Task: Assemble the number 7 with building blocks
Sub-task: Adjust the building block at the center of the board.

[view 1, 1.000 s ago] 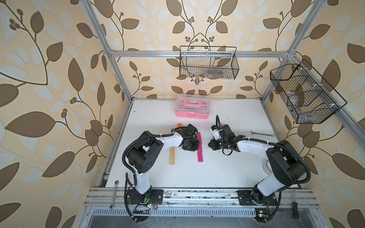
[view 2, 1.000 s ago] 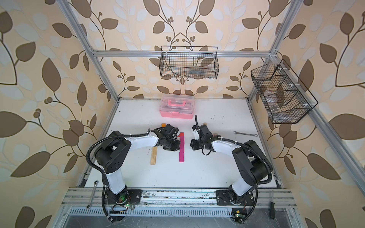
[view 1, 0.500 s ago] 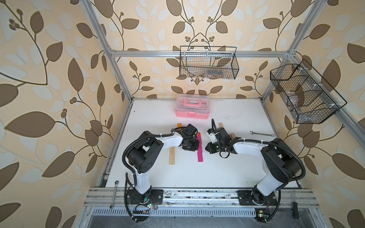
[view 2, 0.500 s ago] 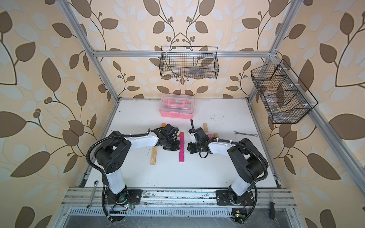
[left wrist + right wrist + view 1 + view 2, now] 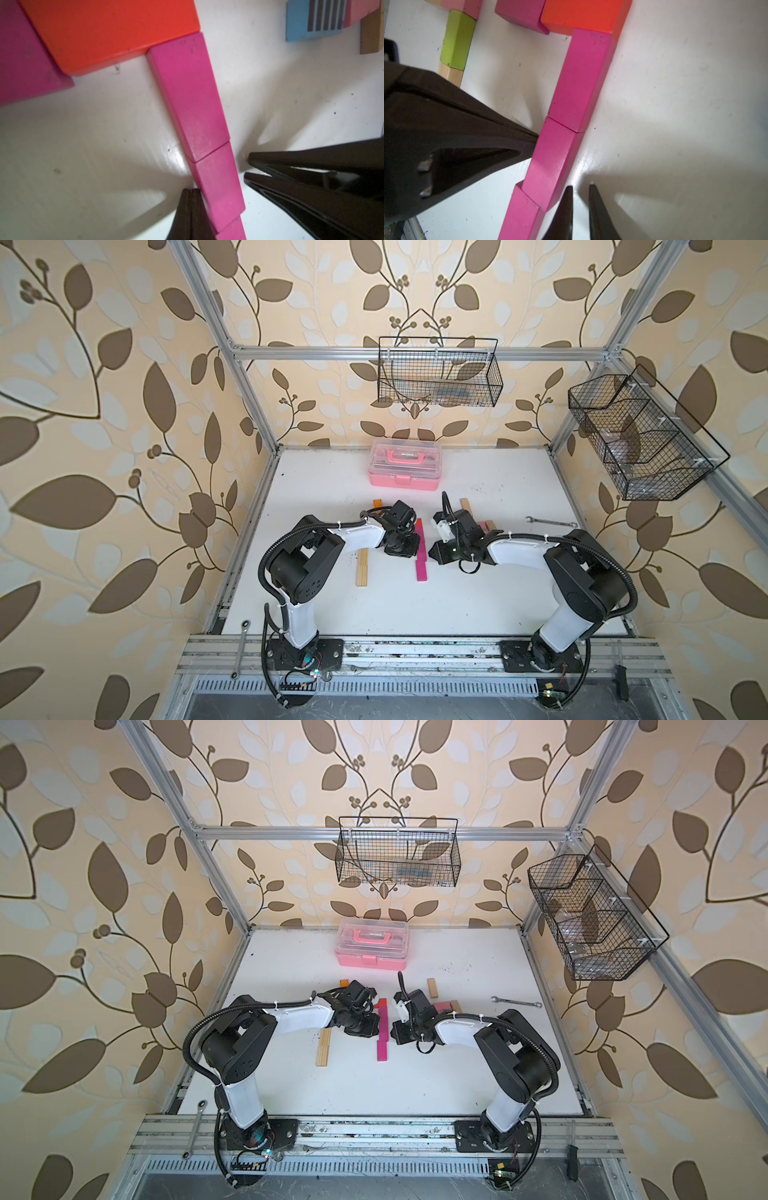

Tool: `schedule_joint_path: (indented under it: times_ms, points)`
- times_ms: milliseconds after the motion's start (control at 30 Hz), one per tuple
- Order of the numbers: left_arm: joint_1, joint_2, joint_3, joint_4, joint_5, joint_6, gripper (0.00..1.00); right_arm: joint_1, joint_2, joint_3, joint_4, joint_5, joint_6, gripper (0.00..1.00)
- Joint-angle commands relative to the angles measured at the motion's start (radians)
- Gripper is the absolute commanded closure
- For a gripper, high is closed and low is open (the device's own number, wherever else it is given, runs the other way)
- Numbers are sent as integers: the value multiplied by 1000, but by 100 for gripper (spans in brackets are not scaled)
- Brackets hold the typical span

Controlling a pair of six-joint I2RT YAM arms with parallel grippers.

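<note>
Your number 7 (image 5: 421, 568) lies flat in the middle of the white table (image 5: 415, 610), between the two arms. Its long axis runs from the far side toward the robot bases. The stem is three magenta blocks (image 5: 581, 79) set end to end; in the right wrist view the middle one sits slightly out of line with the one nearer the bases. At the far end a red block (image 5: 116, 31) lies crosswise, touching the top of the stem. A darker magenta block (image 5: 521, 14) butts against the red one on the left arm's side, so the bar points that way. Your left gripper (image 5: 190, 192) has its fingers pressed together, holding nothing, with the tips against the side of the middle stem block. Your right gripper (image 5: 580, 187) stands on the opposite side with a narrow, empty gap between its fingers, just beside the same block; you cannot tell whether it touches. Loose pieces lie about: a strip of plain wood blocks (image 5: 362, 568) beside the left arm, an orange block (image 5: 377, 504) and a wood block (image 5: 466, 504) farther back, a lime green block (image 5: 456, 39) and a blue-striped block (image 5: 315, 20). A pink case (image 5: 405, 466) sits near the far edge, and a wrench (image 5: 550, 522) lies on the right arm's side. The tabletop is speckled with dark marks. Leaf-patterned wallpaper and an aluminium frame enclose it, with a wire basket (image 5: 397, 853) on the back rail and a second basket (image 5: 594, 923) on the right.
</note>
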Motion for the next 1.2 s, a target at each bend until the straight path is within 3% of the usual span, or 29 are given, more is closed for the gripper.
schedule_joint_path:
  times_ms: [0,667,967,1167]
  points:
    - [-7,23,14,-15,3,9,100,3,27,-6,-1,-12,4,83]
    - [-8,-97,-89,-115,-42,9,100,-1,6,-38,-21,-5,-7,83]
    - [-79,-152,-127,-178,7,25,100,14,-47,-94,-27,18,0,83]
    - [-99,-139,-138,-126,27,-3,100,38,-79,-121,-36,28,4,83]
